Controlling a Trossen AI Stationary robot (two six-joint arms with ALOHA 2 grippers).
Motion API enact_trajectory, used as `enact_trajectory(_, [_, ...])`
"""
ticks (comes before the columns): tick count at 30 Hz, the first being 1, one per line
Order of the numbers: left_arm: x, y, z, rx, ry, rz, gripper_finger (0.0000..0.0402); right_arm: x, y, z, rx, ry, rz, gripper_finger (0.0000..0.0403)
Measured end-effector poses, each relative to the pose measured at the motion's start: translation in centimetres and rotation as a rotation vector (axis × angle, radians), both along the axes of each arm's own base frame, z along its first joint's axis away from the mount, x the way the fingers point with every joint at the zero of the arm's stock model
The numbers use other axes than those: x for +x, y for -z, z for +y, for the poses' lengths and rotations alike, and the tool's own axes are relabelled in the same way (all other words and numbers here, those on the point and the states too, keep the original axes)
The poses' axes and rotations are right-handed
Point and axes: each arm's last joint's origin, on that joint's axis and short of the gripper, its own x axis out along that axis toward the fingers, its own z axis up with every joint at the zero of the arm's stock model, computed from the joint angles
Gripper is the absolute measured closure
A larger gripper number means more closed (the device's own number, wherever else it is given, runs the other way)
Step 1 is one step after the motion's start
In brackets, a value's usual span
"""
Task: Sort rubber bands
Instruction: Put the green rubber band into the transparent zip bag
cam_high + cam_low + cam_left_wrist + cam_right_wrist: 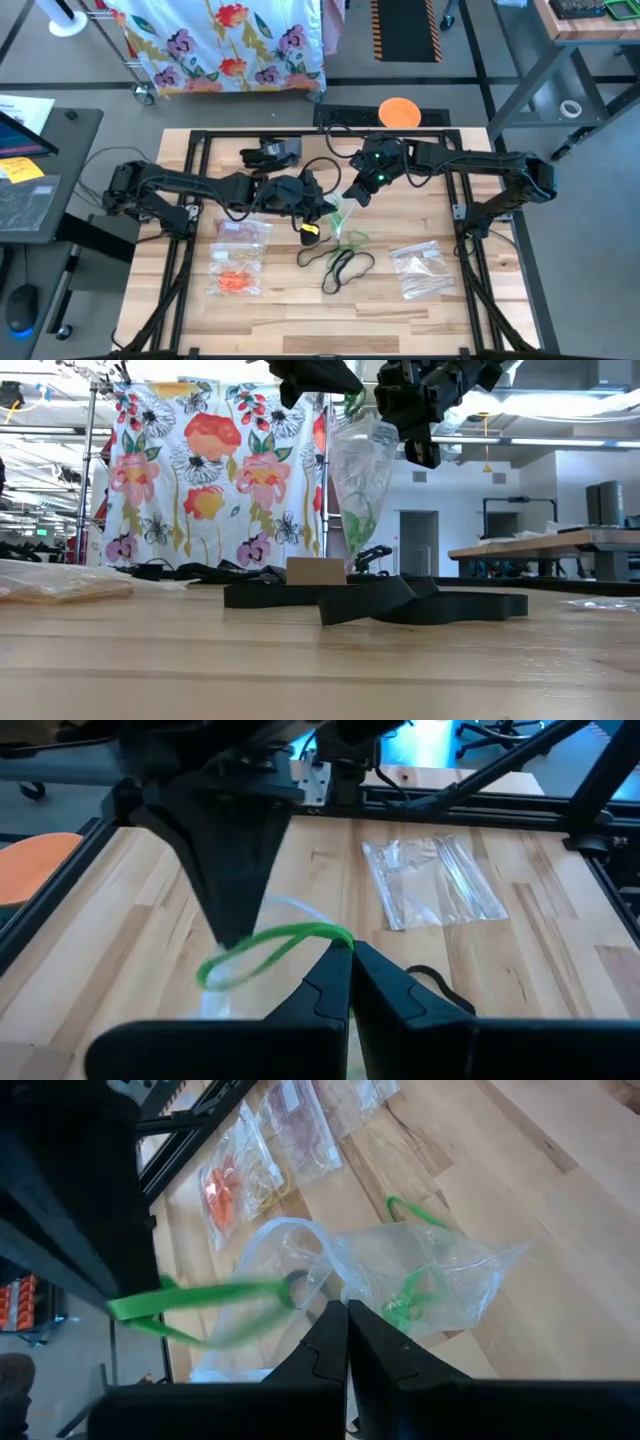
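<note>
A clear plastic bag (360, 480) hangs between my two grippers over the middle of the table, with green rubber bands (408, 1302) inside it. My right gripper (346, 1315) is shut on the bag. My left gripper (350, 958) is shut on one green rubber band (270, 948), right beside the bag's open mouth (285, 1240). In the high view my left gripper (322, 207) and my right gripper (352, 197) stand close together. More green bands (352, 238) and black bands (346, 266) lie flat on the wood. My left gripper pinches one end of the green band (338, 934) between its two fingertips. The fingers slant downward. The rest of the loop (200, 1300) reaches out ahead of the fingertips toward the bag's mouth, clear of the table. My right gripper pinches the bag's top rim (338, 1292) between its two fingers, slanting down from the table's right side. The bag hangs below the fingers with its mouth up. Whether its bottom (358, 555) touches the table, I cannot tell.
Several filled zip bags lie at the left, one with reddish bands (241, 231) and one with orange bands (236, 281). Another clear bag (420, 270) lies at the right. Black frame rails (190, 230) border the table, and an orange disc (399, 112) sits at the far edge.
</note>
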Motion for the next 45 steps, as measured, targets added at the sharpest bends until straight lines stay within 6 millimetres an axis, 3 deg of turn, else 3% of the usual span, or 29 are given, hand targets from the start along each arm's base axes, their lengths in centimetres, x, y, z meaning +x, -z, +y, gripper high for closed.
enact_trajectory(7, [1.0,1.4,-0.4,0.071,0.041,0.036,0.0392,0.1,-0.1,0.0,-0.003,0.000,-0.010,0.0403])
enact_trajectory(14, [1.6,2.5,-0.1,0.201,-0.065,0.077,0.0325,0.1,-0.2,0.0,-0.007,0.001,-0.022,0.0403])
enact_trajectory(20, [1.5,2.3,-0.3,0.139,-0.084,0.064,0.0271,0.1,-0.1,0.0,-0.006,0.001,-0.020,0.0403])
enact_trajectory(26, [-0.2,0.8,-1.1,0.153,-0.037,0.078,0.0257,0.1,-0.2,0.0,-0.007,0.001,-0.023,0.0403])
enact_trajectory(32, [-4.0,-0.9,-3.0,0.094,-0.035,0.108,0.0260,0.1,-0.2,0.0,-0.007,0.001,-0.023,0.0403])
enact_trajectory(35, [-5.7,0.8,-4.0,0.157,-0.111,0.137,0.0260,0.1,-0.2,0.0,-0.007,0.001,-0.023,0.0403])
enact_trajectory(39, [-7.3,4.6,-4.5,0.210,-0.226,0.154,0.0260,0.1,-0.2,0.0,0.011,0.016,-0.018,0.0403])
enact_trajectory(45, [-7.8,10.4,-3.1,0.237,-0.258,0.217,0.0260,0.2,-0.2,-0.1,0.062,0.058,-0.012,0.0403])
